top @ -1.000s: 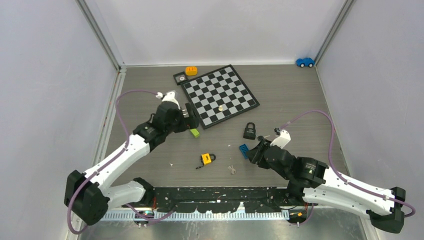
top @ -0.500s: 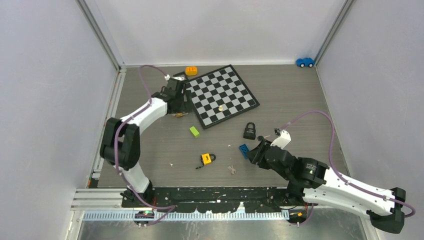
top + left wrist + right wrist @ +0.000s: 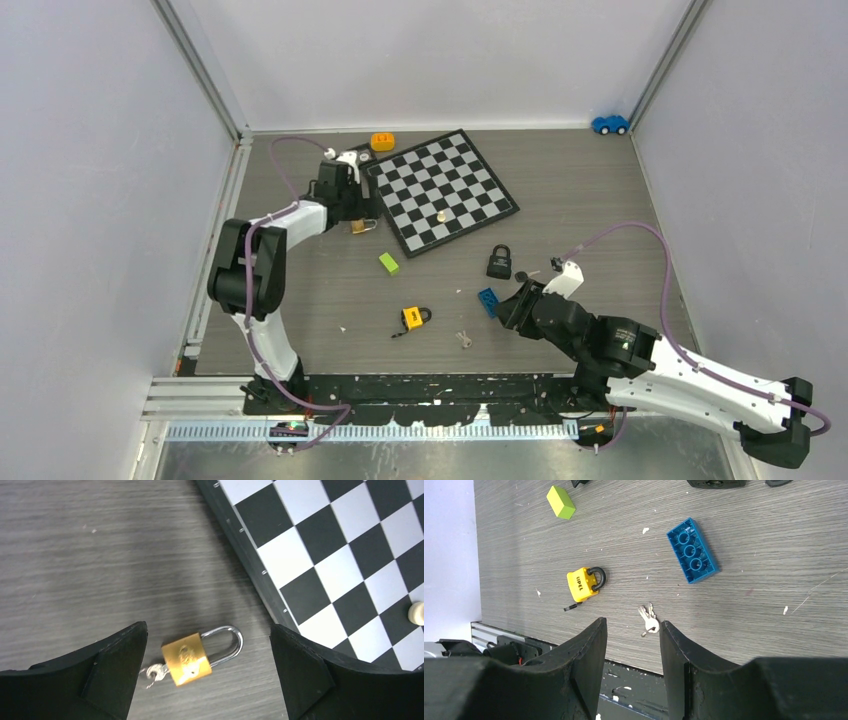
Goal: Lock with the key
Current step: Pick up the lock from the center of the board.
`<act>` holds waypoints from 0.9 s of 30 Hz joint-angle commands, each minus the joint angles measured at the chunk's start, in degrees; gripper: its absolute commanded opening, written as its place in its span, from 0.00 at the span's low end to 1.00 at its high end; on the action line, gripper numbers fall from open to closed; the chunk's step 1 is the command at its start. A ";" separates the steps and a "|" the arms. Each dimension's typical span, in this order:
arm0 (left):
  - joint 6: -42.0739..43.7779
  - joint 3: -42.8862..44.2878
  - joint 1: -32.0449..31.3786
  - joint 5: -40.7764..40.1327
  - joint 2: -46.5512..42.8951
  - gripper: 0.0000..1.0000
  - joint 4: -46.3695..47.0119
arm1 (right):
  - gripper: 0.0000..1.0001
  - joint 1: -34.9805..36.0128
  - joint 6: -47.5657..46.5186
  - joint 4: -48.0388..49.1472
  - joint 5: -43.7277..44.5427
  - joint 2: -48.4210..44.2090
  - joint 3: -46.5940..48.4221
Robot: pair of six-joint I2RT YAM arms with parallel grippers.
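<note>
Left claw point(image 3: 208, 628) gapes over a boxy brass padlock point(image 3: 187, 663), and right claw point(image 3: 633, 622) stands parted above thin silvery keys point(image 3: 650, 622).

I'm watching key bunch point(image 3: 648, 619) lying on tabletop point(image 3: 600, 200) near front edge, left of right hand point(image 3: 632, 625). Brick point(image 3: 692, 550) sitting behind and right of it, near padlock point(image 3: 583, 584) lying to its left. Block point(image 3: 561, 502) resting farther back-left. Far padlock point(image 3: 186, 660) lying just beside left edge of chessboard point(image 3: 440, 190), apart, beneath left hand point(image 3: 207, 632).
</note>
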 commanded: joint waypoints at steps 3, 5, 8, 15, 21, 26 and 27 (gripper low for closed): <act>2.88 3.72 0.59 8.98 4.97 0.95 5.50 | 0.48 -0.14 -0.27 -0.24 0.45 -0.59 1.30; 2.50 3.87 0.75 10.00 5.45 0.96 5.01 | 0.48 -0.14 -0.29 -1.05 0.53 -0.71 1.53; 1.02 5.62 1.17 8.59 6.47 0.97 -0.61 | 0.48 -0.14 -0.20 -1.51 0.68 -1.25 1.47; -1.16 2.74 1.71 9.60 3.60 0.97 -4.37 | 0.49 -0.14 0.13 -1.51 0.29 -3.50 0.97; -2.07 -2.27 1.71 12.45 -0.62 0.97 -3.52 | 0.49 -0.14 0.51 -1.51 0.20 -3.84 0.59; -2.82 -5.30 1.64 14.43 -2.26 0.97 -3.41 | 0.49 -0.14 0.38 -1.51 -0.14 -3.68 0.70; -3.08 -5.99 1.63 14.76 -2.74 0.97 -3.10 | 0.49 -0.14 0.42 -1.51 -0.07 -3.75 0.68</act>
